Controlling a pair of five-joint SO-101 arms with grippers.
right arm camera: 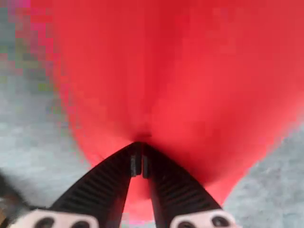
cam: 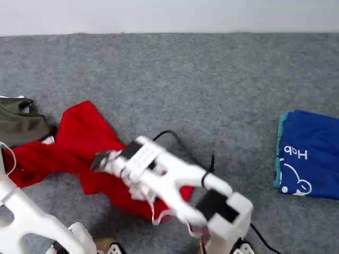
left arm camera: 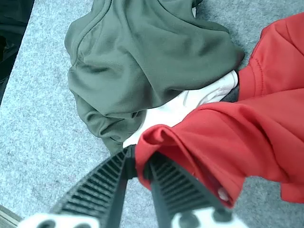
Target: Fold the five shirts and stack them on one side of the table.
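One blue shirt (cam: 310, 153) lies folded at the table's right edge, while the red shirt (cam: 79, 140) sits crumpled left of centre, pinched by both the left gripper (left arm camera: 141, 160) and the right gripper (right arm camera: 137, 156), and the green shirt (left arm camera: 142, 57) beside it lies unfolded.

The table (cam: 212, 79) has a grey felt top. A crumpled red shirt (cam: 79, 140) lies just beside a green shirt (cam: 18, 127). A folded blue shirt (cam: 310, 153) lies well apart.
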